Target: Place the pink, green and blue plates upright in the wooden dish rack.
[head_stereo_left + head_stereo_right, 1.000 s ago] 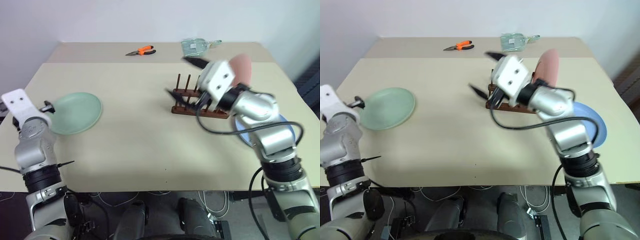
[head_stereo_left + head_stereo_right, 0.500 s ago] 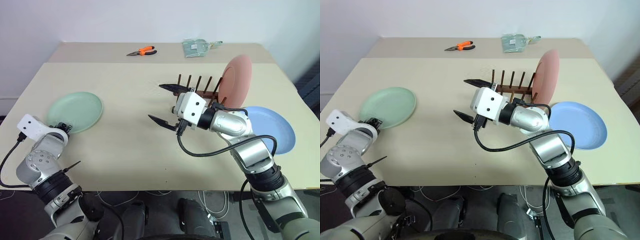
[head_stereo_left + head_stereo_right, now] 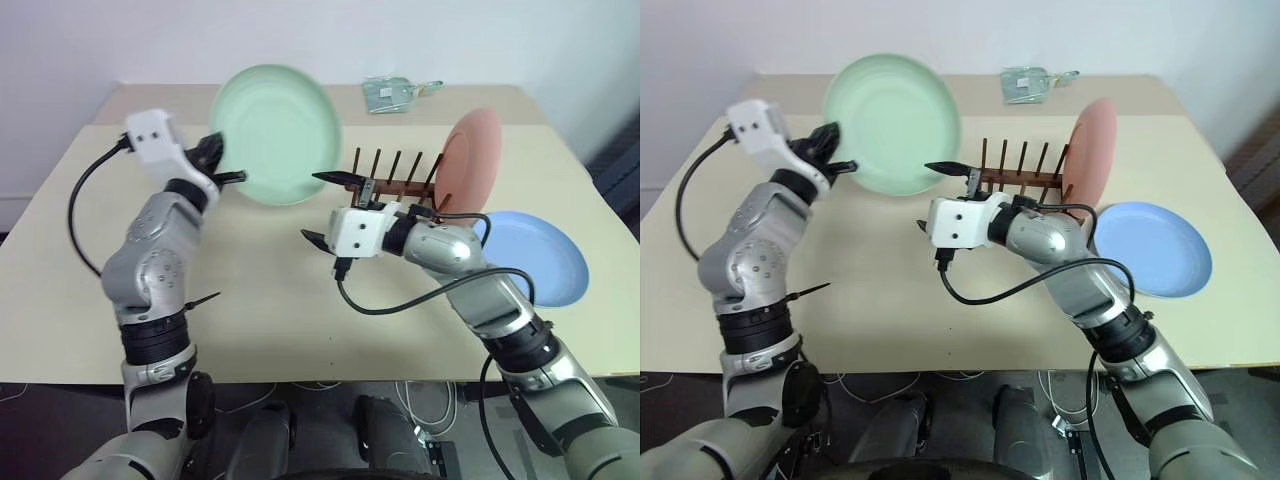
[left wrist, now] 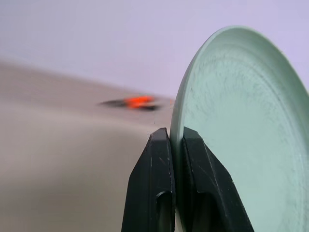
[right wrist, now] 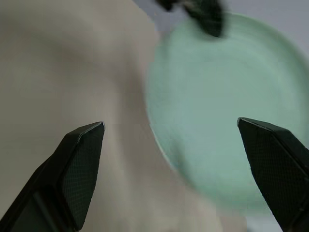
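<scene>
Between the two black fingers of the left gripper [image 4: 171, 145], pinched flat on its rim, the green plate [image 3: 275, 132] hangs in the air over the table [image 3: 260, 300], looking stiff, light and rather slick (an edge grip suits it). Nearby the right gripper [image 3: 322, 207] gapes wide and empty, facing the plate. Beyond it the wooden dish rack [image 3: 385, 185] holds the pink plate [image 3: 472, 158] upright at its right end, the blue plate [image 3: 545, 260] lies flat beside it, and the bare pegs look easy to clip.

Beige rectangular table [image 3: 270, 300] with a seam across its far part, set against a plain pale wall [image 3: 300, 40] in even, soft light. Orange-handled pliers [image 4: 137, 102] and a translucent teal dustpan [image 3: 395, 93] lie on the far strip. Cables [image 3: 330, 385] trail on the dark floor beneath the near edge
</scene>
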